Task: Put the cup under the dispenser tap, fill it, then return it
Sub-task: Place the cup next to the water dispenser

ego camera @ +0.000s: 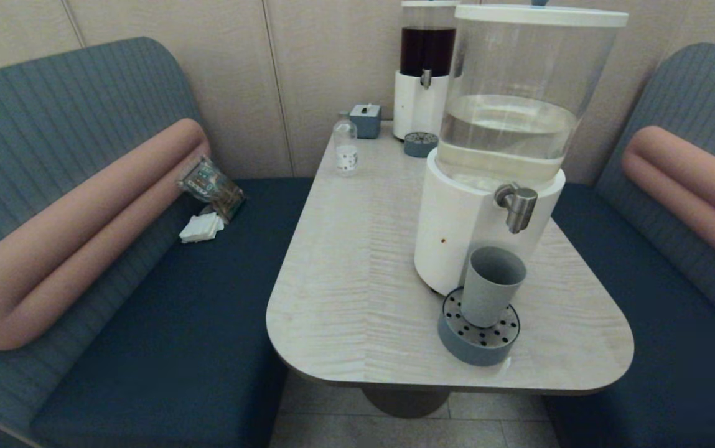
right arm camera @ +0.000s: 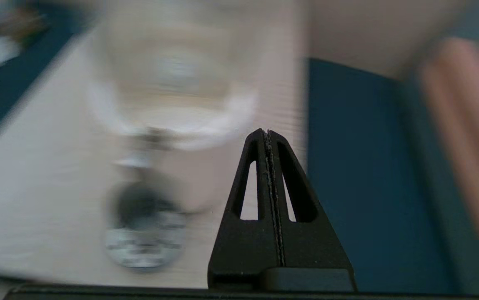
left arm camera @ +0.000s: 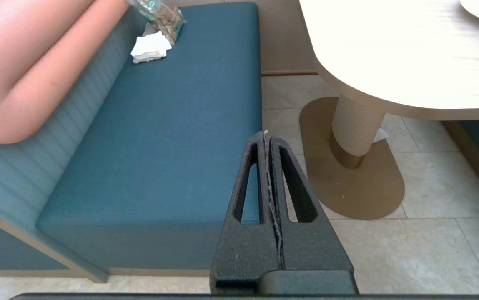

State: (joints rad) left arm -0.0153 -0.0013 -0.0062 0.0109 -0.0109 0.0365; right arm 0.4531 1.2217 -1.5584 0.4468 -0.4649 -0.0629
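Observation:
The grey-blue cup point(ego camera: 492, 285) stands upright on the round perforated drip tray point(ego camera: 479, 334), just below the brushed-steel dispenser tap point(ego camera: 517, 206) of the big white-based dispenser point(ego camera: 475, 230). Neither arm shows in the head view. My right gripper point(right arm camera: 267, 132) is shut and empty, off the table's near right side, facing the dispenser point(right arm camera: 172, 121) and a blurred cup point(right arm camera: 139, 208). My left gripper point(left arm camera: 265, 133) is shut and empty, above tabletop height, in front of the gap between the left bench point(left arm camera: 172, 137) and the table.
A small clear bottle point(ego camera: 345, 147), a grey tissue box point(ego camera: 366, 119) and the dark-liquid dispenser point(ego camera: 422, 68) with its own drip tray point(ego camera: 420, 144) stand at the table's far end. A snack bag point(ego camera: 211, 186) and white napkins point(ego camera: 201, 228) lie on the left bench.

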